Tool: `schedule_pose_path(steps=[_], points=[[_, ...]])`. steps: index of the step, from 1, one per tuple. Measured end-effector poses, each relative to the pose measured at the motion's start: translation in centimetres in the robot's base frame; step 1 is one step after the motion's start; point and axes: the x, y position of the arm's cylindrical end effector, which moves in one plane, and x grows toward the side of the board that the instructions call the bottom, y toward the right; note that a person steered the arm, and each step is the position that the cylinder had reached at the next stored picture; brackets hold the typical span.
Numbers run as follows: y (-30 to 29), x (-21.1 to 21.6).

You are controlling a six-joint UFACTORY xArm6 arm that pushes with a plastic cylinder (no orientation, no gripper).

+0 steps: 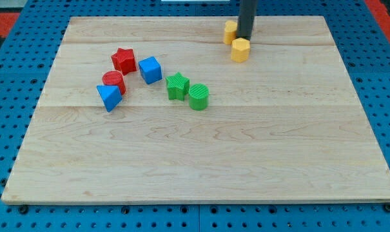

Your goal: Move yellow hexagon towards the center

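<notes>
A yellow hexagon [240,49] lies near the board's top edge, right of the middle. A second yellow block [230,31], shape unclear, sits just above and left of it, partly hidden by the rod. My tip [245,38] stands between the two, touching the hexagon's upper edge.
On the wooden board [278,142], at the left, lie a red star [124,60], a blue cube [150,69], a red cylinder [113,81] and a blue triangle [109,97]. A green star [177,86] and a green cylinder [198,96] lie near the middle.
</notes>
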Motion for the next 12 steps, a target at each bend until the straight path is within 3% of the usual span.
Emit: schedule_pose_path(steps=[1,4,5,6,7,9,11,12], points=[[-0.3,4.4],[-2.4,8.0],[0.0,4.9],[1.4,4.5],[12.0,6.5],[8.6,11.0],[-0.4,11.1],[-1.8,10.3]])
